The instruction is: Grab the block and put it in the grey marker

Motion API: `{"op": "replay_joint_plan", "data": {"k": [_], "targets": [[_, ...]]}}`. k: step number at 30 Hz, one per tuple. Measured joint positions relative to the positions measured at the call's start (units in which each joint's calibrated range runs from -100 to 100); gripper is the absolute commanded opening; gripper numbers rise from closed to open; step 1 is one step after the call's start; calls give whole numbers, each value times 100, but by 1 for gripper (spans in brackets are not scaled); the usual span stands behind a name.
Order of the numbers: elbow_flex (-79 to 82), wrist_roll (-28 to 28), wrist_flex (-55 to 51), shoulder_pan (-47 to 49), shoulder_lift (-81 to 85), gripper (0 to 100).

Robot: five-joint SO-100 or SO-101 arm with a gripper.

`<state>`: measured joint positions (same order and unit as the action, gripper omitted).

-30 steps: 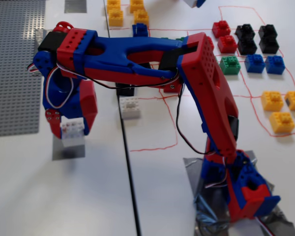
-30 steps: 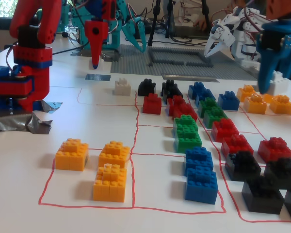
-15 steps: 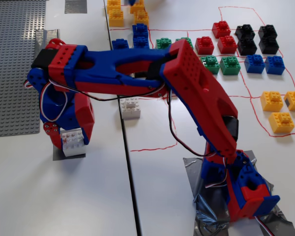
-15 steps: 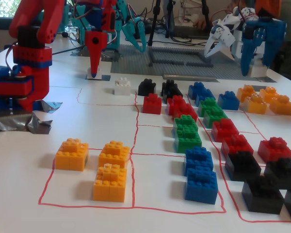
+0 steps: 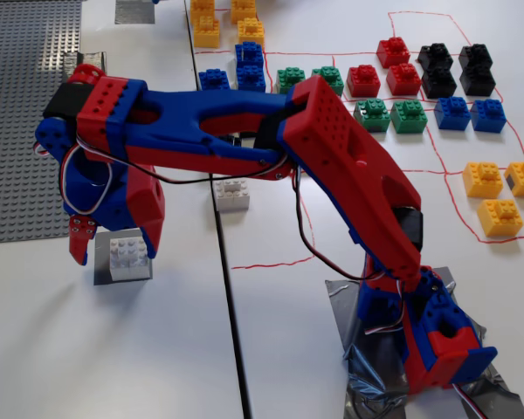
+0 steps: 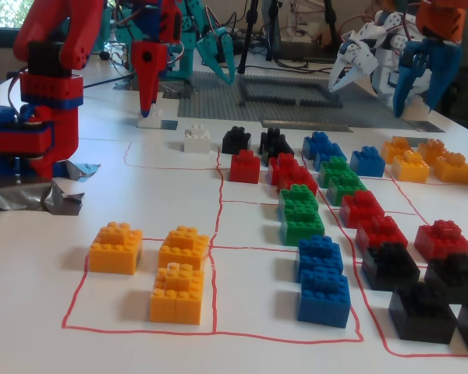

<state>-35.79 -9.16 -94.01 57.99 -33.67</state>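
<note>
In a fixed view from above, the large grey studded baseplate [image 5: 26, 113] filled the far left of the desk [image 5: 157, 349]. Just to its right, the pincer [image 5: 113, 249] had spread apart over the half second before: its red fingers, which had been clamped on the block [image 5: 127, 257], now stood either side of it with a visible gap on the left side. The block lay flat, studs up, on the grey marker [image 5: 105, 274], covering most of the patch and seemingly a little toward its right edge. In the low fixed view the same change showed: the block [image 6: 150, 119] rested on the grey marker [image 6: 168, 124] with the pincer [image 6: 147, 109] hanging right above it, no longer gripping it.

By this look, the placing was done and the release made; what remained was for the arm to lift clear without nudging the block off the patch, since the right finger was very near or touching it.

Further right, the second white brick [image 5: 232, 194] sat untouched beside the black seam of the desk, and the coloured bricks [image 5: 384, 96] lay in their red-outlined squares.
</note>
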Motion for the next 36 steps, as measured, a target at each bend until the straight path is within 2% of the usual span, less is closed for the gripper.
{"op": "replay_joint_plan", "data": {"k": [4, 11, 13, 23, 32, 36], "targets": [[-372, -5, -194, 0, 17, 34], [-581, -88, -380, -73, 859, 6], [-654, -107, -380, -190, 1335, 1], [-218, -303, -469, -1420, 3012, 0], [272, -288, -469, -3198, 3529, 0], [618, -98, -477, -4164, 3746, 0]]}}
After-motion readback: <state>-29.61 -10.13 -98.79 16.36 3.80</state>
